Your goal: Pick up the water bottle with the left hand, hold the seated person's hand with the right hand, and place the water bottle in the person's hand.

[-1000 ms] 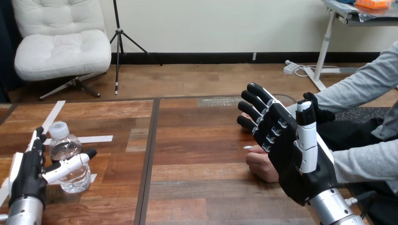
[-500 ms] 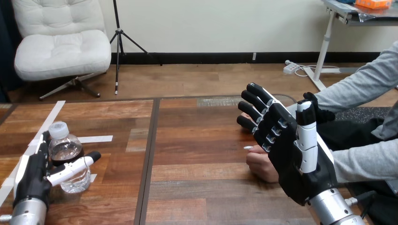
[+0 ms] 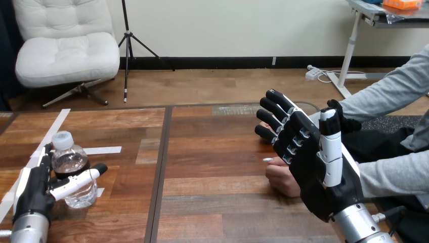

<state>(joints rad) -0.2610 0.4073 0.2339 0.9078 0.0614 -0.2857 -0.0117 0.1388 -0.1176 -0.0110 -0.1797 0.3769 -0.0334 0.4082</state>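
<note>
Head view. The left robot hand (image 3: 33, 190) stands open at the clear plastic water bottle with a white cap (image 3: 68, 163), upright at the left of the wooden worktop (image 3: 217, 202). The right robot hand (image 3: 313, 172), fingers straight and spread, stands beside the person's hand (image 3: 281, 179) without gripping it. Risk: a loose wrap could let the smooth bottle slip on lifting.

The wooden table (image 3: 212, 157) offers a wide open lane between the water bottle (image 3: 71, 158) and the person's hand (image 3: 282, 179). The left hand (image 3: 33, 190) closes off the bottle's near side, its thumb lying across the front (fingers behind). The right hand (image 3: 314, 172) stands upright with straight fingers, walling off the person's hand from the near right.
</note>
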